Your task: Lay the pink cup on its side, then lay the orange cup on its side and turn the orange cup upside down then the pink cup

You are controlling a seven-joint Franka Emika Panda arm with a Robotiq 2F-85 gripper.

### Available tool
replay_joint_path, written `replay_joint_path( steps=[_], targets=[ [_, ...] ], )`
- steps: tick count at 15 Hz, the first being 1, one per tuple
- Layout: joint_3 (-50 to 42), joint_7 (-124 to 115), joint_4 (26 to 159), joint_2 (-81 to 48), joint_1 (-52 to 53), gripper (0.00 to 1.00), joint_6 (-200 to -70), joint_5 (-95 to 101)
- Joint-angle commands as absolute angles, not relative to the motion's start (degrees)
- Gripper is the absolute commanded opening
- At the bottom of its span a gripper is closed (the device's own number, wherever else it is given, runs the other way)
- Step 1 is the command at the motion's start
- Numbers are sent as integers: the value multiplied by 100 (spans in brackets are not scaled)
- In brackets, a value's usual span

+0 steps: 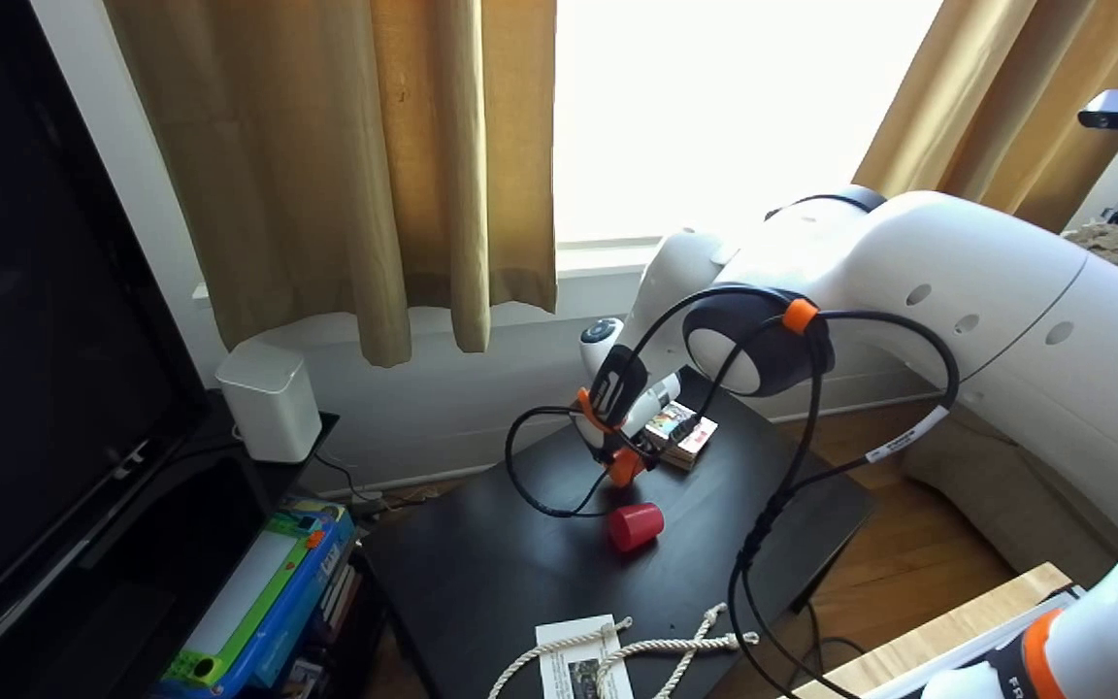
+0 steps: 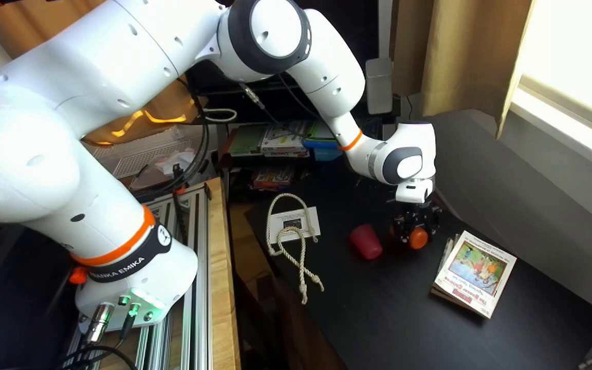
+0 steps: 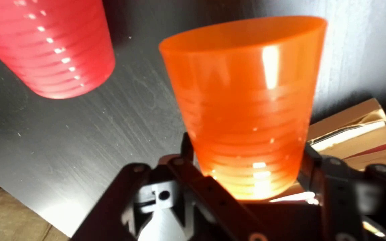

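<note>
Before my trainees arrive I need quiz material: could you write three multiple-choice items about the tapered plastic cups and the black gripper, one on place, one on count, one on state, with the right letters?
1. Where is the tapered orange plastic cup?
A) On the stack of paperback books
B) On the white windowsill
C) In the black two-fingered gripper

2. How many plastic cups show?
A) Two
B) Three
C) Five

3. How does the tapered pinkish-red plastic cup rest?
A) Upright
B) On its side
C) Upside down

1: C, the wrist view shows the gripper on both sides of its narrow end.
2: A, the wrist view shows one orange and one pinkish-red.
3: B, in the wrist view its ribbed wall lies along the black tabletop.
</note>
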State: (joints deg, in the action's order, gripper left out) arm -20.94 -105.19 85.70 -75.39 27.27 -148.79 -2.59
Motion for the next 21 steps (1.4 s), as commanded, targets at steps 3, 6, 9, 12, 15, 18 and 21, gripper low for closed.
replay_joint_path(
  steps=[3,6,9,12,15,18,21],
  targets=[
    [-2555,-11612,7975,-8089,3088,43,-14424,511],
    [-2652,-12064,7593,-8385,3140,43,-14167,897],
    [-2795,-12545,7204,-8679,3236,43,-13825,1301],
    [-2945,-12778,7005,-8827,3368,43,-13567,1472],
    [-2775,-13278,7238,-8542,3328,43,-13477,2253],
    [-2771,-13634,7232,-8503,3365,43,-13287,2751],
    [-2668,-13862,7167,-8540,3316,43,-13061,3140]
  ],
)
